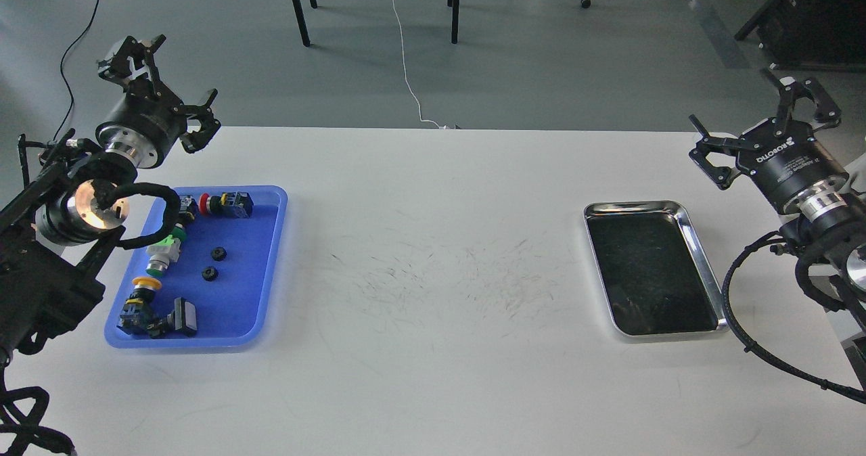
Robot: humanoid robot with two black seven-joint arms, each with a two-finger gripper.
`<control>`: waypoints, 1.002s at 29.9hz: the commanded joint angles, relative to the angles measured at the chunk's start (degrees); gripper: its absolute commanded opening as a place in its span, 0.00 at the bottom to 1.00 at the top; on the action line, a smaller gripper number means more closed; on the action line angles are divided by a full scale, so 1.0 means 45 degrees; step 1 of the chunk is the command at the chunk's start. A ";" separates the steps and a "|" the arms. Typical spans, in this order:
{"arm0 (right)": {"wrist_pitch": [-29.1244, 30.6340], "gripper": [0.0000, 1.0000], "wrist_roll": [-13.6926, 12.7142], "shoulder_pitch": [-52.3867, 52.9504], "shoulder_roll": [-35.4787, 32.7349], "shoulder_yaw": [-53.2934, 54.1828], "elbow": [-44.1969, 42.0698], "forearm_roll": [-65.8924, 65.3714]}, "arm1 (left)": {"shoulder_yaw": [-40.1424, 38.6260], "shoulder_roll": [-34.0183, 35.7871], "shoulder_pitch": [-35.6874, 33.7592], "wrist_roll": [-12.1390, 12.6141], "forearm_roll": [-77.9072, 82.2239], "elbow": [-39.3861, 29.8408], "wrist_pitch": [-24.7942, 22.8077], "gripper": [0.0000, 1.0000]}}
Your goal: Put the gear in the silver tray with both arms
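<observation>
Two small black gears lie in the blue plastic tray (260, 307) at the table's left, one (218, 254) a little behind the other (210, 274). The silver tray (703, 260) sits empty at the right, its dark bottom bare. My left gripper (162, 84) is open and empty, raised above the table's back left corner, behind the blue tray. My right gripper (761, 124) is open and empty, raised behind and to the right of the silver tray.
The blue tray also holds several push-button switches: a red one (226, 203), a green one (164, 252), a yellow one (142, 293) and a square one (183, 317). Black chair legs (298, 6) and cables stand on the floor beyond the white table (433, 348).
</observation>
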 commanded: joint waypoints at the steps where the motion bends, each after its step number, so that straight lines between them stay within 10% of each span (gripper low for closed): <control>1: -0.0032 0.99 0.0000 0.0000 0.0020 0.0038 -0.0025 -0.0016 | 0.0020 -0.0014 -0.0001 -0.0012 0.0001 0.0000 -0.0001 0.98; 22: -0.0052 0.99 -0.0020 0.0000 -0.0019 0.0038 -0.0025 -0.0016 | 0.0450 0.0200 -0.0040 0.0319 0.0060 -0.0642 0.0116 0.98; 30: -0.0052 0.99 -0.0020 0.0000 -0.0057 -0.0059 0.0014 -0.0016 | 0.2557 0.3886 0.0234 0.0691 0.0740 -0.3726 -0.0508 0.98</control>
